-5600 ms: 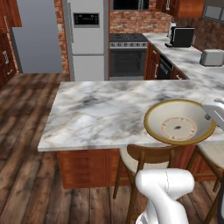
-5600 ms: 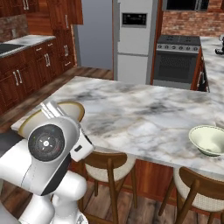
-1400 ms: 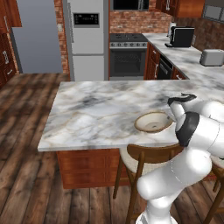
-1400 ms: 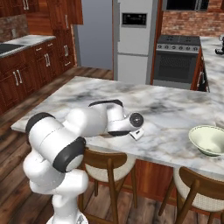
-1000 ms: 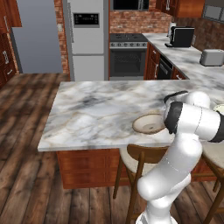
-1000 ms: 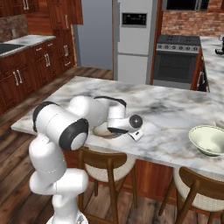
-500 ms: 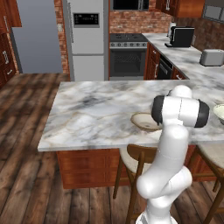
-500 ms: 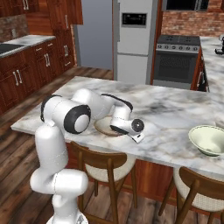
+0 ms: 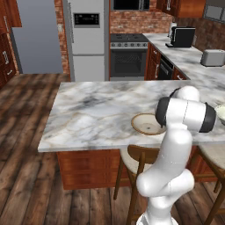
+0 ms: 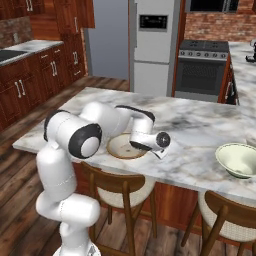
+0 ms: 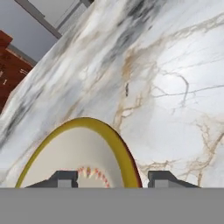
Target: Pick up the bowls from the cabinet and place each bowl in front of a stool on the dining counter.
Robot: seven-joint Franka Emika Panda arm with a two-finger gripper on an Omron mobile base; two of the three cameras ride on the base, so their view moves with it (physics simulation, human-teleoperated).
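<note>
bowl (image 10: 124,145) flat on counter (image 10: 200,125) above stool (image 10: 119,186), second bowl (image 10: 238,160) at 3 o'clock | gripper (image 11: 112,177) fingers apart, straddling rim, nothing gripped | risk: I lift off crooked, a finger snags rim, drags bowl off edge

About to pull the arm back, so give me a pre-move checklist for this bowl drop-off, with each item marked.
1. First bowl flat on the dining counter: ok.
2. Bowl in front of a stool: ok; the seat sits right below it.
3. Gripper released: ok; in the hand view the fingertips stand apart on either side of the rim.
4. Fingers off the rim: cannot tell; contact is hidden at the frame's bottom edge.
5. Second bowl in front of the other stool: ok.
</note>
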